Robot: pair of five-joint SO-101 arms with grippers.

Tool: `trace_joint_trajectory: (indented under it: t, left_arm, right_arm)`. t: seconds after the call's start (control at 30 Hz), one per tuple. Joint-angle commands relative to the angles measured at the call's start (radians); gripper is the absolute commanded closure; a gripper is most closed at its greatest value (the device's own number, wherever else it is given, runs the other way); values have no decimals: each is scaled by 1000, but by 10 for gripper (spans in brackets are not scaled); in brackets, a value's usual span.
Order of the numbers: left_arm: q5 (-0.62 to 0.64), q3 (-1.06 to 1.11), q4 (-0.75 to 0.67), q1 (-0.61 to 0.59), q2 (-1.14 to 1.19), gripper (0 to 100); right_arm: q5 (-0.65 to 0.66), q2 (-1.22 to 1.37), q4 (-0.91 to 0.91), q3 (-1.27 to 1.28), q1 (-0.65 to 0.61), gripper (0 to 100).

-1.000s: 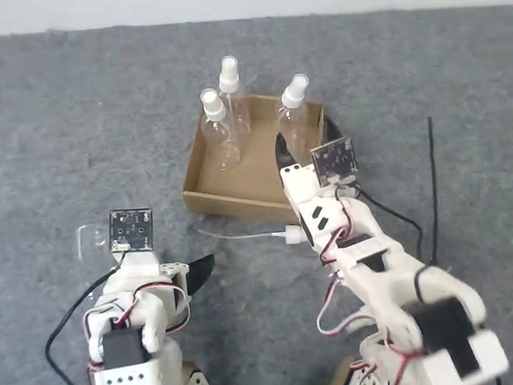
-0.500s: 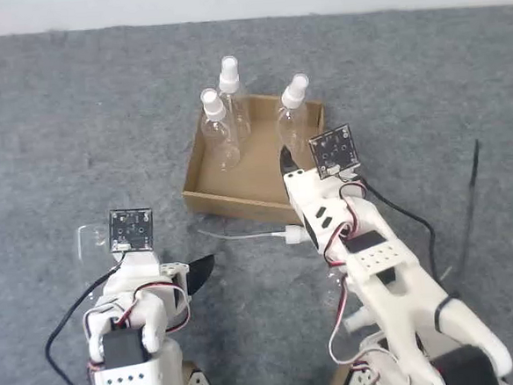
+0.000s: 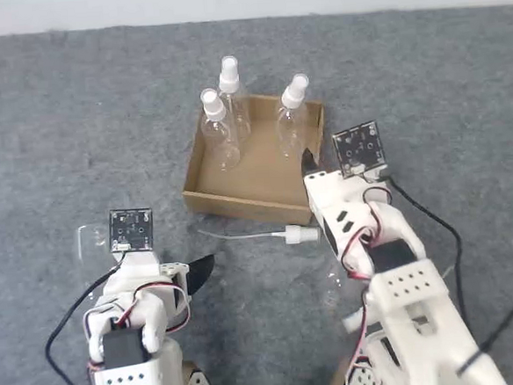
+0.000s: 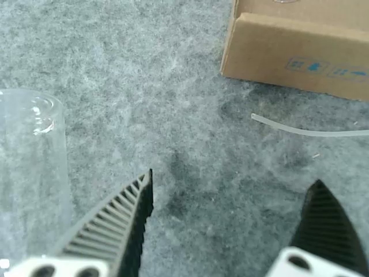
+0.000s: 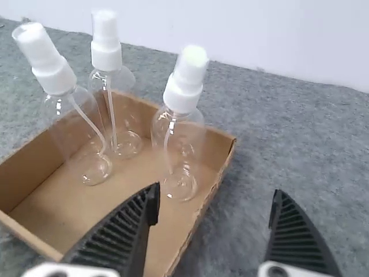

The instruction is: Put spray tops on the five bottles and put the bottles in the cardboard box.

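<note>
1. Bottles with white spray tops, three of them, upright inside the cardboard box (image 3: 240,209): left bottle (image 3: 220,135) near the left wall, back bottle (image 3: 235,101) at the far edge just behind it, right bottle (image 3: 292,126) in the far right corner, apart from the other two.
2. Cardboard box open at the top, flat on the grey carpet (image 3: 74,108), out in front of the two arms and roughly midway between them.
3. Loose spray top (image 3: 302,234) flat on the carpet just in front of the box's near wall, close to the right arm, its thin dip tube (image 4: 305,130) trailing toward the left arm's side.
4. Uncapped bottle (image 4: 31,173), clear, mouth open, on the carpet just beside the left gripper (image 4: 233,180); lying or standing, hard to tell.
5. Left gripper low over the carpet, jaws spread wide with carpet showing between them, well short of the box.
6. Right gripper (image 5: 216,193) at the box's near right corner, just above the rim, jaws spread apart, pointed toward the right bottle and clear of it.
</note>
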Motion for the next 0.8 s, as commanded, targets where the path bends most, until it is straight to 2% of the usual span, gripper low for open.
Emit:
trace_joint_trajectory:
  t: [0.0, 0.2, 0.43, 0.77]
  left_arm:
    - [-6, -13, 5, -2, -14, 618]
    - [-6, -13, 5, -2, -14, 618]
    - [-6, -13, 5, -2, -14, 618]
    - [-6, -13, 5, -2, -14, 618]
  right_arm:
    - [23, -150, 140, -17, 16, 750]
    - [26, -242, 291, -18, 16, 750]
    - [146, -328, 513, -21, 18, 750]
    - [166, -352, 943, -244, 18, 750]
